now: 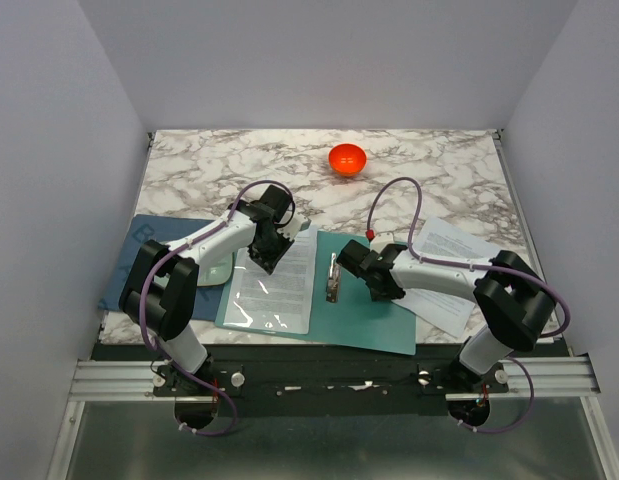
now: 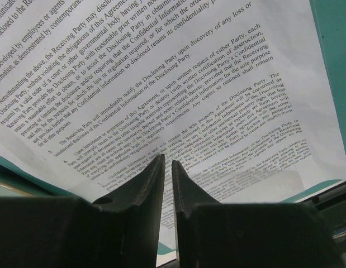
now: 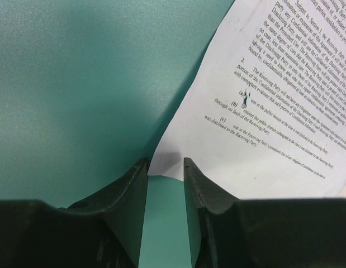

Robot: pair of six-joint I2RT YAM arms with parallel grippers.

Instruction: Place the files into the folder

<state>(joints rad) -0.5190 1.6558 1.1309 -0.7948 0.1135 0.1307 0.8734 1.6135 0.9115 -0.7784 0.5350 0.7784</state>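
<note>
The teal folder (image 1: 369, 325) lies open at the table's near middle, with its metal clip (image 1: 333, 278) along the spine. One printed sheet (image 1: 274, 285) lies on its left half. My left gripper (image 1: 269, 258) is low over that sheet (image 2: 161, 84). Its jaws (image 2: 167, 162) are almost together with nothing between them. A second sheet (image 1: 454, 270) lies askew, partly on the folder's right half and partly on the table. My right gripper (image 1: 381, 288) is at its near-left corner. In the right wrist view the jaws (image 3: 166, 162) stand slightly apart, with the sheet's (image 3: 262, 128) corner at their tips over the folder (image 3: 77, 84).
An orange bowl (image 1: 347, 158) stands at the back middle of the marble table (image 1: 439, 170). A dark blue mat (image 1: 139, 255) and a pale mint plate (image 1: 217, 270) lie left of the folder, under my left arm. Grey walls enclose three sides.
</note>
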